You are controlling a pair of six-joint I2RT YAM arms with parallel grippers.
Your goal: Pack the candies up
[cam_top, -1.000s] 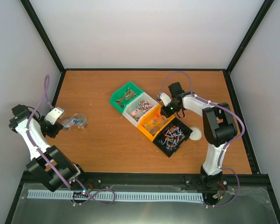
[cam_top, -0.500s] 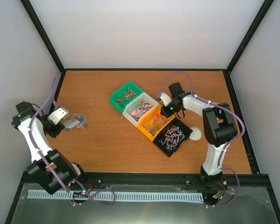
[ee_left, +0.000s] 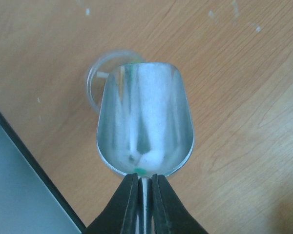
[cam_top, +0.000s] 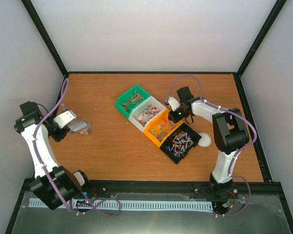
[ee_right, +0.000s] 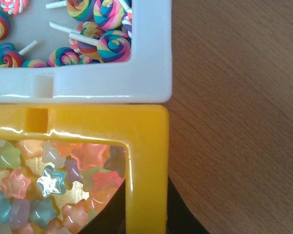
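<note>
Left wrist: the scoop (ee_left: 144,122) now tips over the cup (ee_left: 95,80), empty.
The left end effector (ee_left: 145,180) clamps its handle; the right end effector (ee_right: 145,197) grips the yellow bin (ee_right: 146,141).

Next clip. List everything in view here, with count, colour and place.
table: 1, brown wood, under everything
bins: 4, green, white, orange, black, diagonal row mid-table
candies: many; brownish in green, swirled lollipops in white, pastel stars in orange, multicoloured sticks in black
cup: 1, clear, left of table, by the scoop's tip
scoop: 1, silver, looks empty, at the cup
disc: 1, white, right of black bin
left arm: 1, white-black, left side, jaws shut on scoop handle
right arm: 1, white-black, right side, jaws shut on orange bin's wall
</note>
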